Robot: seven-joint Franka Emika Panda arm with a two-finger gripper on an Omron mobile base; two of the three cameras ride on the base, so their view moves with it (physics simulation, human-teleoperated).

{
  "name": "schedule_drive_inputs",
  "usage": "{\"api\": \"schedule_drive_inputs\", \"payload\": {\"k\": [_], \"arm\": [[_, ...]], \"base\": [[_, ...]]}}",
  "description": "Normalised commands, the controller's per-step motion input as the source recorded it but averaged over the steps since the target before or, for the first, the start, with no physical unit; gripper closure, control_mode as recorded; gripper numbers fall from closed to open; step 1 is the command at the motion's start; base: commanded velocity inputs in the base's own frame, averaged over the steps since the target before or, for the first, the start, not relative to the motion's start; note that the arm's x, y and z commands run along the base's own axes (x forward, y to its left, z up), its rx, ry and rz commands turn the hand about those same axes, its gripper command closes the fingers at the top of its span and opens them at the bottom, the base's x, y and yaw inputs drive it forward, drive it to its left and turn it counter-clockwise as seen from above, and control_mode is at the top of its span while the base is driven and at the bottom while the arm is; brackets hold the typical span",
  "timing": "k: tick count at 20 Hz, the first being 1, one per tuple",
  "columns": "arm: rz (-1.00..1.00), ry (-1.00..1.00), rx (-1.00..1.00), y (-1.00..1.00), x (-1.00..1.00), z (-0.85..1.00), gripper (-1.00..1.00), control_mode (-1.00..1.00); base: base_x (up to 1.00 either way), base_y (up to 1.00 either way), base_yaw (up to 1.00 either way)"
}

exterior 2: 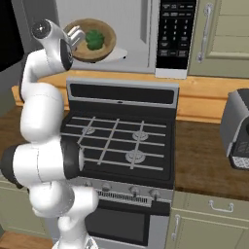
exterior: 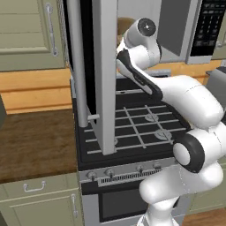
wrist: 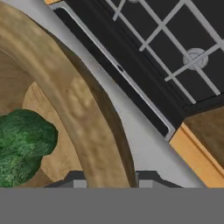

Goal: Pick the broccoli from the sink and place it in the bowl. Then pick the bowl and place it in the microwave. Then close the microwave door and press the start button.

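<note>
**Bowl with broccoli goes into the microwave**

The round brown wooden bowl (exterior 2: 91, 40) is up high, inside the wide silver-grey microwave (exterior 2: 141, 34) above the stove. The small bright-green lumpy broccoli (exterior 2: 94, 39) sits in the middle of the bowl. A white round plate (exterior 2: 119, 53) pokes out from under the bowl on its right side. I think the bowl rests on it, but I cannot be sure it is all the way down.

The white arm's two-finger gripper (exterior 2: 75, 36) is at the left rim of the bowl. In the hand view the two dark finger tips (wrist: 75, 180) stand one on each side of the thick brown rim, so the hand looks closed on the bowl's rim.

The wide silver-framed microwave door (exterior: 90, 66) with the black window hangs open, swung out over the left part of the black gas stove (exterior 2: 121, 141). It is near the arm, on the arm's left side.

What could go wrong from here:
- If the hand lets go while the bowl is not flat on the plate, the bowl may tip and the broccoli may roll out
- If the hand pulls away without opening enough, it may drag the bowl back out to the near edge
- The door is close beside the arm, so the arm may bump it when it backs away
- If the bowl sits too near the front, the door may hit it and not shut
</note>
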Motion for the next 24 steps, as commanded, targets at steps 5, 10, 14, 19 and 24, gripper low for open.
{"api": "schedule_drive_inputs", "payload": {"k": [5,10,14,19,24], "arm": [[0.0,0.13,-0.09,-0.04,1.0,0.05,1.0,-1.0],[0.0,0.09,-0.09,-0.13,1.0,0.0,1.0,-1.0],[0.0,0.05,-0.04,-0.34,0.14,0.0,-1.0,-1.0],[-0.03,0.0,0.0,-0.47,-0.83,-0.17,-1.0,-1.0],[-0.01,-0.01,-0.01,-0.24,-1.0,-0.81,-1.0,-1.0]], "base": [[0.0,0.0,0.0],[0.0,0.0,0.0],[0.0,0.0,0.0],[0.0,0.0,0.0],[0.0,0.0,0.0]]}}
